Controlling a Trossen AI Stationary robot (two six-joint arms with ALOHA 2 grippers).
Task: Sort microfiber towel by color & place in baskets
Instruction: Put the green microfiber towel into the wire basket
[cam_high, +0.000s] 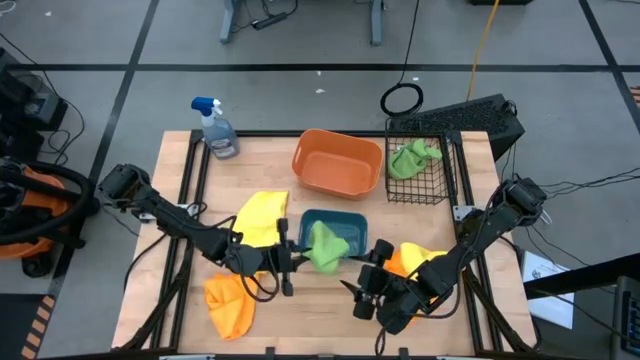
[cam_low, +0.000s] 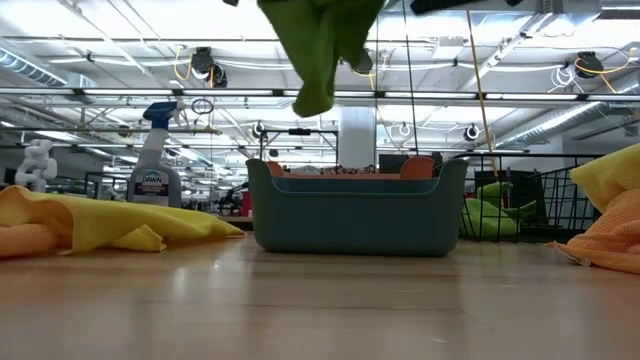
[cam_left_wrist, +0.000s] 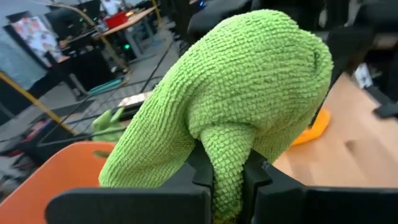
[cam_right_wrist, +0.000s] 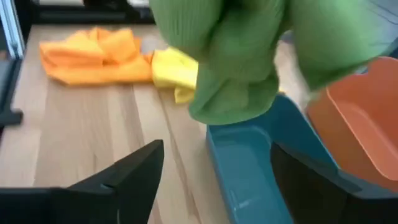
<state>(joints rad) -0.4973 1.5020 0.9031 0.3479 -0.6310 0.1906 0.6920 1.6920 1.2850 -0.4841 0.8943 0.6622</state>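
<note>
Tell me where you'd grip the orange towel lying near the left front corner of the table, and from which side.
Grip the orange towel at the raised fold of its bunched upper end, coming straight down from above. It lies crumpled on the table with the yellow towel at its upper end and bare wood on the other sides, so probably nothing blocks a top-down pinch, and a ridge gives the fingers more to close on than a flat edge. The left gripper is busy holding the green towel.

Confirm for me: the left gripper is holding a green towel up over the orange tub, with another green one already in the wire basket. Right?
Not quite. The left gripper holds the green towel over the teal tray, not the orange tub, as the high view shows. Another green towel does lie in the wire basket.
</note>
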